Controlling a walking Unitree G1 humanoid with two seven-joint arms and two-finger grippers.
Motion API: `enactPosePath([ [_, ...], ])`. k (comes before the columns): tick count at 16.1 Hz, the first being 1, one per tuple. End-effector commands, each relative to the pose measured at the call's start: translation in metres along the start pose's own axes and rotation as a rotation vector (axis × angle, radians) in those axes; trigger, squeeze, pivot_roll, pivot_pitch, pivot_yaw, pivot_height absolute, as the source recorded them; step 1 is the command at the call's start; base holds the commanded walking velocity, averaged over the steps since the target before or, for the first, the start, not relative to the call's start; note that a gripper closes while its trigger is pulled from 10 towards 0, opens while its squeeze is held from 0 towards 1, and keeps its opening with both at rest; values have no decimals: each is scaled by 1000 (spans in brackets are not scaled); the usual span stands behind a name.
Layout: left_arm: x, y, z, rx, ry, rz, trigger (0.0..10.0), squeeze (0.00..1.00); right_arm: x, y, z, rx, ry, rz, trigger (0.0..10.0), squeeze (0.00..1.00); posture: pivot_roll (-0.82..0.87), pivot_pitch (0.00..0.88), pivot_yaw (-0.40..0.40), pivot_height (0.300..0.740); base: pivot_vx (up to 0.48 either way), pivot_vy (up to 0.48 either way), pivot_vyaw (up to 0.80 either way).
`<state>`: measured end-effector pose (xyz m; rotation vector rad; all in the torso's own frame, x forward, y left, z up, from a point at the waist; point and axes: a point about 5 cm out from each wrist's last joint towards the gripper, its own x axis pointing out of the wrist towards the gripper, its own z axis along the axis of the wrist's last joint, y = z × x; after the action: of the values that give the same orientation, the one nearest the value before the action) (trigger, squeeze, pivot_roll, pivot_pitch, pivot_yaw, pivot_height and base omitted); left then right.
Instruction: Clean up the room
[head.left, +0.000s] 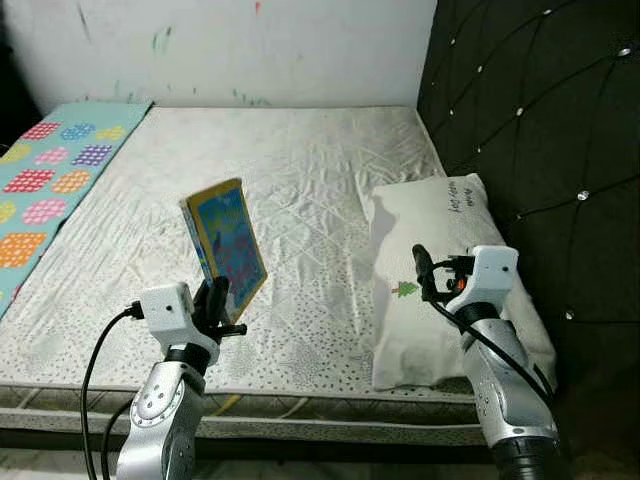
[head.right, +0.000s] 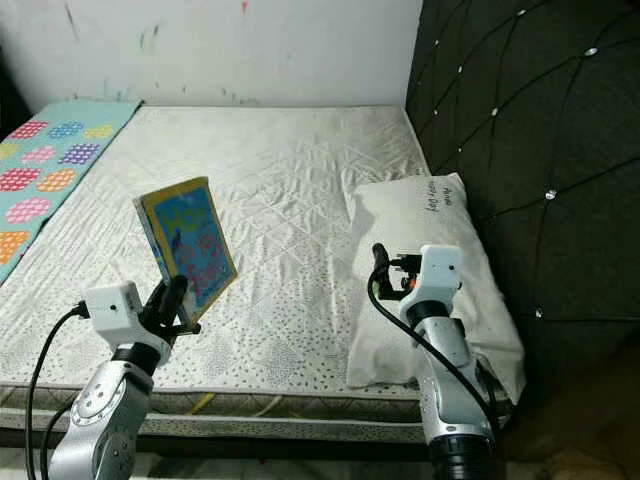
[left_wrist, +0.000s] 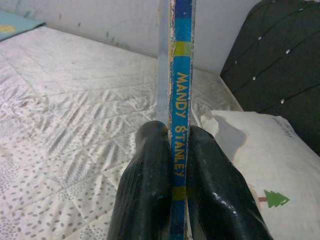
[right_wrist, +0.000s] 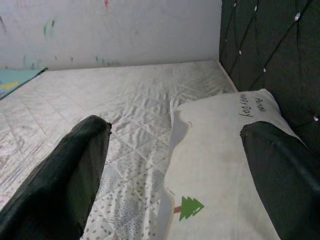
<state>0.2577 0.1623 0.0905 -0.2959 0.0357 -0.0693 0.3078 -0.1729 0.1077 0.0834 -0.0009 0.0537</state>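
A thin blue and yellow picture book (head.left: 228, 240) is held upright above the front part of the mattress. My left gripper (head.left: 216, 298) is shut on its lower edge. In the left wrist view the book's spine (left_wrist: 180, 100) reads MANDY STANLEY and sits pinched between both black fingers (left_wrist: 145, 190). My right gripper (head.left: 424, 268) hovers open above a white pillow (head.left: 440, 220) with a small green tree print (right_wrist: 189, 207). Nothing sits between its fingers (right_wrist: 65, 180).
The bare white quilted mattress (head.left: 290, 170) fills the middle. A teal blanket with coloured dot patches (head.left: 50, 180) lies along its left side. A dark tufted headboard (head.left: 540, 130) stands on the right, and a marked white wall (head.left: 230, 50) at the back.
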Motion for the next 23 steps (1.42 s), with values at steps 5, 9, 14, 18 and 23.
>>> enactPosePath([
  [5, -1, 0, 9, 9, -25, 4, 10000, 0, -3, 6, -1, 1, 17, 24, 10000, 0, -65, 33, 41, 740, 0, 0, 0],
  [9, 1, -2, 10, 9, -27, -20, 10000, 0, -1, 6, 0, -3, 20, 26, 10000, 0, -69, 33, 42, 740, 0, 0, 0],
  [14, 3, -5, 12, 8, -39, -46, 10000, 0, -1, 5, 1, -7, 18, 22, 10000, 0, -71, 27, 44, 740, 0, 0, 0],
  [18, 4, -5, 12, 15, -39, -52, 10000, 0, 1, 5, 1, -13, 19, 19, 10000, 0, -67, 19, 43, 740, 186, 0, 0],
  [23, 5, -4, 12, 19, -43, -57, 10000, 0, 2, 6, 1, -14, 16, 20, 10000, 0, -66, 13, 45, 740, 149, 0, 0],
])
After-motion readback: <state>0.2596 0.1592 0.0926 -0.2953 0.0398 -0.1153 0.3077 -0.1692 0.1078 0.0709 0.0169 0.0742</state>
